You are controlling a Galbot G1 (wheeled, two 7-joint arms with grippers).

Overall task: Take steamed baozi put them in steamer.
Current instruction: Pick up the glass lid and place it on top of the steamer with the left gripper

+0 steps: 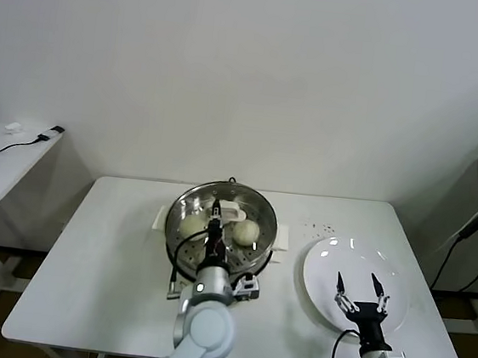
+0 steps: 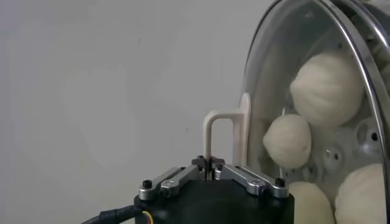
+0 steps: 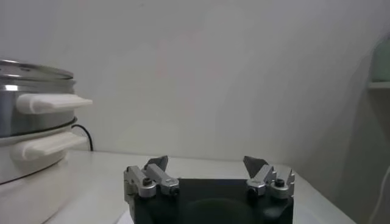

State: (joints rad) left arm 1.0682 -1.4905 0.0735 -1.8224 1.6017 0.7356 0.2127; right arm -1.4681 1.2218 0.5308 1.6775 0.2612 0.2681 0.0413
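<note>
Stainless steel forms the round wall of the steamer [image 1: 187, 205], which sits on its cream-white base at the centre of the white table [image 1: 85, 257]. A glass lid [image 2: 268, 67] with a metal rim covers the pot, and the steamed baozi [image 2: 326, 88] lie beneath it on the perforated tray. Four buns show through the glass in the left wrist view; from the head view only two are plain, one at about 9 o'clock and one at about 3 o'clock within the pot.

Left gripper [image 1: 214, 232] stands over the middle of the lid. Its fingers are pressed together on the cream lid handle [image 2: 218, 131], a thin arched loop that rises from the lid's centre. The arm reaches in from the 6 o'clock edge of the table.

Right gripper [image 1: 360, 294] hovers over the white plate [image 1: 325, 256], which lies at 3 o'clock from the steamer, just beside its base and apart from it. The fingers are spread wide with nothing between them. The plate's visible surface is bare.

A black cable runs from the steamer's base at its 12 o'clock side. A small side table [image 1: 1, 163] with cables stands well apart at 9 o'clock.
</note>
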